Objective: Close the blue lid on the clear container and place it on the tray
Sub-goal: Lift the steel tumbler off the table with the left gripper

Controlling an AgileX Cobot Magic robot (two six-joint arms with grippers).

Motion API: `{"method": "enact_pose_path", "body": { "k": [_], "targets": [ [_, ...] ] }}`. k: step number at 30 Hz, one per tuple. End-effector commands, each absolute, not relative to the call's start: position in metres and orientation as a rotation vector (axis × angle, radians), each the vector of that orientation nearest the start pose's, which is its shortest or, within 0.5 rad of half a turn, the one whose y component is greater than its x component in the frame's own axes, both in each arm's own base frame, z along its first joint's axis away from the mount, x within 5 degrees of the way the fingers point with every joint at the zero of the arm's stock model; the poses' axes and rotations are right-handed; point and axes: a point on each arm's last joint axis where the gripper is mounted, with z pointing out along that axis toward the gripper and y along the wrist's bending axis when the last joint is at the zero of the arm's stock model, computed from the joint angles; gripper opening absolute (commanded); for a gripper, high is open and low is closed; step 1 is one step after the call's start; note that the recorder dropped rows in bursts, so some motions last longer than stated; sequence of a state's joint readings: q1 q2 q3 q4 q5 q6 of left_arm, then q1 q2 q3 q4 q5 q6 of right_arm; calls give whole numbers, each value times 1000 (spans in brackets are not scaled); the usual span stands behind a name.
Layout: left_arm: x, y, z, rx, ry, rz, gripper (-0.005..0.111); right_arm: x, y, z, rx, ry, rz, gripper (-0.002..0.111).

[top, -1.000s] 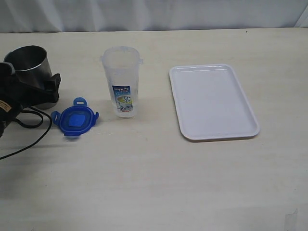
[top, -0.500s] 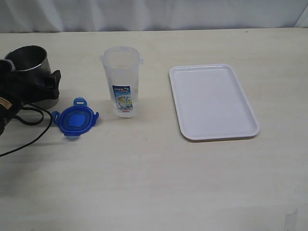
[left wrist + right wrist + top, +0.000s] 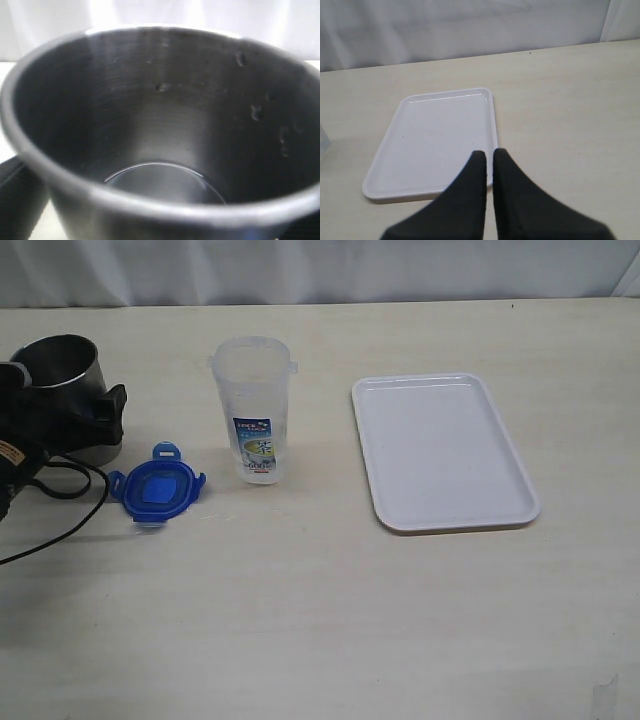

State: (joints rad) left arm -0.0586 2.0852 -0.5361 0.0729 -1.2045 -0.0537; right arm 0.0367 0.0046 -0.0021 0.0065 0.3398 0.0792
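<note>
My left tool (image 3: 62,415), spread wide at the steel cup (image 3: 58,365), was nearer: the blue lid (image 3: 155,488) lay just lower right of it, left of the clear container (image 3: 255,410). My right tool (image 3: 489,165) was clenched, empty.

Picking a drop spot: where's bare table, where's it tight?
Free: the wide table stretch on the near side of everything, the strip between container and tray, right of the tray. Tight: far left, where lid, steel cup and left gripper bunch up.

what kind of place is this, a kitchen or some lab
Probably a robot test bench, not a kitchen: a pale wood-grain tabletop, a plain white curtain behind it, and a black cabled robot arm at its edge.
</note>
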Motion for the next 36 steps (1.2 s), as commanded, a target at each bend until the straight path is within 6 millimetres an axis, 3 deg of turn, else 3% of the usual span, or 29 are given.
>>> {"method": "enact_pose_path", "body": {
  "k": [1,10,13,19,25,36],
  "targets": [
    [310,-25,81,82,1808,-136,105,53,2,182,48,1825,93,5],
    [311,-25,82,87,1807,-139,105,53,2,182,48,1825,93,5],
    [311,-25,82,87,1807,-139,97,53,2,182,48,1825,93,5],
    [311,-25,82,89,1807,-140,56,53,2,182,48,1825,93,5],
    [310,-26,78,99,1847,-142,-1,53,2,182,48,1825,93,5],
    [309,-33,84,177,1796,-191,0,53,2,182,48,1825,93,5]
  ]
}}
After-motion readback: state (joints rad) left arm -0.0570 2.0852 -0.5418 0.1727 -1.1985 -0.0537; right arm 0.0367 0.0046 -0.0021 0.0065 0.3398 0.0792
